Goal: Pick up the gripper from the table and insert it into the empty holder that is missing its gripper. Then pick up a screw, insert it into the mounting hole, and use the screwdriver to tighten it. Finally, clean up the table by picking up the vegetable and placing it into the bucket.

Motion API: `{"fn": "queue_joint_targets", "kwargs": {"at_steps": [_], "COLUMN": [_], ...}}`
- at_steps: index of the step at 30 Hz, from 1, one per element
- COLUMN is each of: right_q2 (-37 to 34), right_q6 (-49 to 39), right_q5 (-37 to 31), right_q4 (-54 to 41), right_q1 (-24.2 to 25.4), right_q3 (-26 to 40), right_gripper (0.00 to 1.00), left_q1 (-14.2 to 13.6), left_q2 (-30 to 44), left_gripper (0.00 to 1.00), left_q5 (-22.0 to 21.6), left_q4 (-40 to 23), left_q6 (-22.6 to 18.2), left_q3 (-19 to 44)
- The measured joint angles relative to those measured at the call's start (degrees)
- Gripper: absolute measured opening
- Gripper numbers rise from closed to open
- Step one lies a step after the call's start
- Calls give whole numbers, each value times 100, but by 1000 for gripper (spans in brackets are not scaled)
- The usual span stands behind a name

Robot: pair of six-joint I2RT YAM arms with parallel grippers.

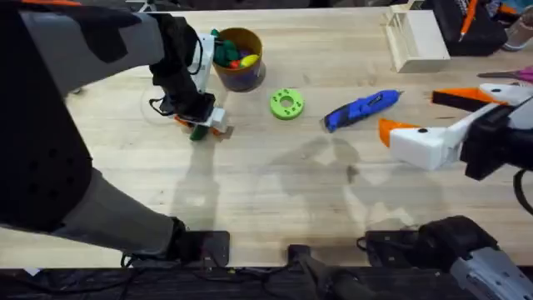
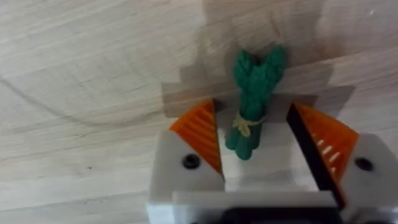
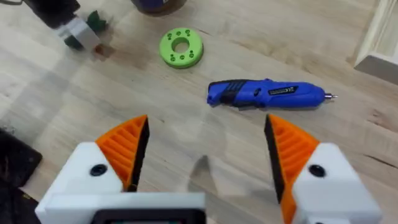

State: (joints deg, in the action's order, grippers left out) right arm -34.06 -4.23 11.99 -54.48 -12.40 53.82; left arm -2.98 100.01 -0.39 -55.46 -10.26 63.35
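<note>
Your left gripper straddles the vegetable on the table, jaws wide; your right gripper gapes wide near the screwdriver.

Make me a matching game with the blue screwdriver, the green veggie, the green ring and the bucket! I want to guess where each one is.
Things:
1. screwdriver
2. vegetable
3. lime-green ring
4. bucket

Places or states:
A. holds colourful toys, at the far side of the table
B. lies on the table between the bucket and the screwdriver
C. sits between the open fingers of the left tool
D. lies on its side on the table, in front of the open right tool

Pairs: 1-D, 2-C, 3-B, 4-A
</note>
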Motion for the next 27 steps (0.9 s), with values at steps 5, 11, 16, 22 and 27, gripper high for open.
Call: {"fn": "queue_joint_targets", "kwargs": {"at_steps": [5, 11, 16, 22, 27], "right_q2": [0, 0, 0, 0, 1], "right_q6": [0, 0, 0, 0, 0], "right_q5": [0, 0, 0, 0, 0], "right_q4": [0, 0, 0, 0, 0], "right_q1": [0, 0, 0, 0, 0], "right_q3": [0, 0, 0, 0, 0], "right_gripper": [992, 993, 993, 992, 993], "left_q1": [1, 2, 2, 2, 2], "left_q2": [0, -42, -42, -42, -168], "left_gripper": [329, 26, 26, 26, 26], "left_q5": [-5, -52, -57, -96, -105], "left_q4": [-4, 24, 22, -258, -497], "left_q6": [7, 3, 3, 3, 3], "left_q3": [-4, -35, -35, 0, 232]}}
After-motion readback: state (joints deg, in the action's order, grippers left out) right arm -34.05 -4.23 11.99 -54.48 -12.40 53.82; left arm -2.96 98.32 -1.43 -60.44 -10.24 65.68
